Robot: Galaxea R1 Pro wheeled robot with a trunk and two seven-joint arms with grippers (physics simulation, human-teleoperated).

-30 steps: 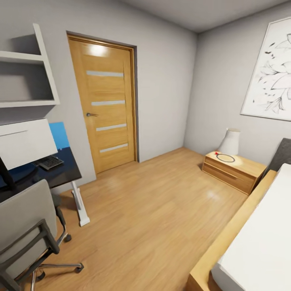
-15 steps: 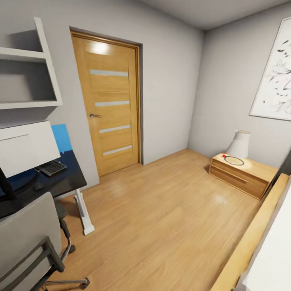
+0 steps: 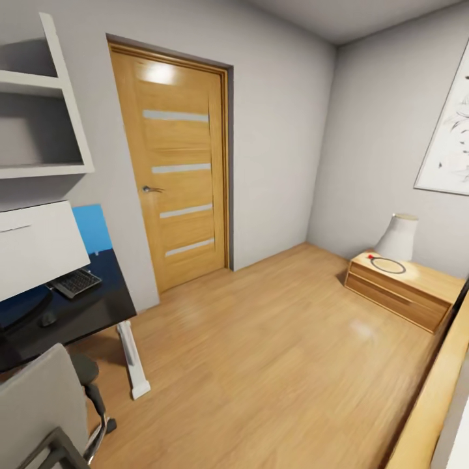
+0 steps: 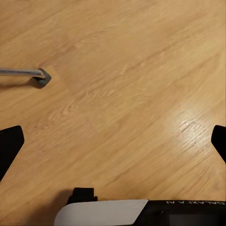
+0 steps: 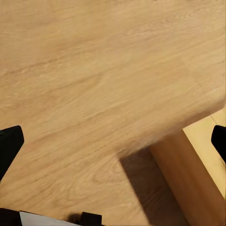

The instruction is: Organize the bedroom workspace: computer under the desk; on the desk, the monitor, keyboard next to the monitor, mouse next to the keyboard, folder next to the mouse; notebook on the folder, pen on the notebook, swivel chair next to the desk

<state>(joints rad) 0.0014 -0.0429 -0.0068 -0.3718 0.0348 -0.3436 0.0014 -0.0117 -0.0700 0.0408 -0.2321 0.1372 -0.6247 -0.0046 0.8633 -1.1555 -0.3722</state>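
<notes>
The desk (image 3: 98, 305) with its glossy black top stands at the left of the head view. On it the monitor (image 3: 36, 247) shows its white back. The dark keyboard (image 3: 76, 282) lies beside it, and the small black mouse (image 3: 47, 319) sits nearer me. A bright blue divider panel stands upright behind the keyboard. The grey swivel chair (image 3: 36, 410) fills the lower left corner, in front of the desk. My left gripper (image 4: 113, 143) hangs open over bare floor near a chrome chair leg (image 4: 28, 74). My right gripper (image 5: 113, 141) is open over floor beside a wooden bed frame (image 5: 197, 174).
An oak door (image 3: 176, 163) with frosted strips is shut in the far wall. A wooden nightstand (image 3: 417, 293) with a white lamp (image 3: 398, 238) stands at the right, below a framed picture (image 3: 449, 143). The bed frame (image 3: 430, 404) edges the lower right. White wall shelves (image 3: 39, 130) hang above the desk.
The whole head picture has shifted: the camera has moved, so the nightstand and bed slid right and the chair sank lower left. Nothing on the desk has moved.
</notes>
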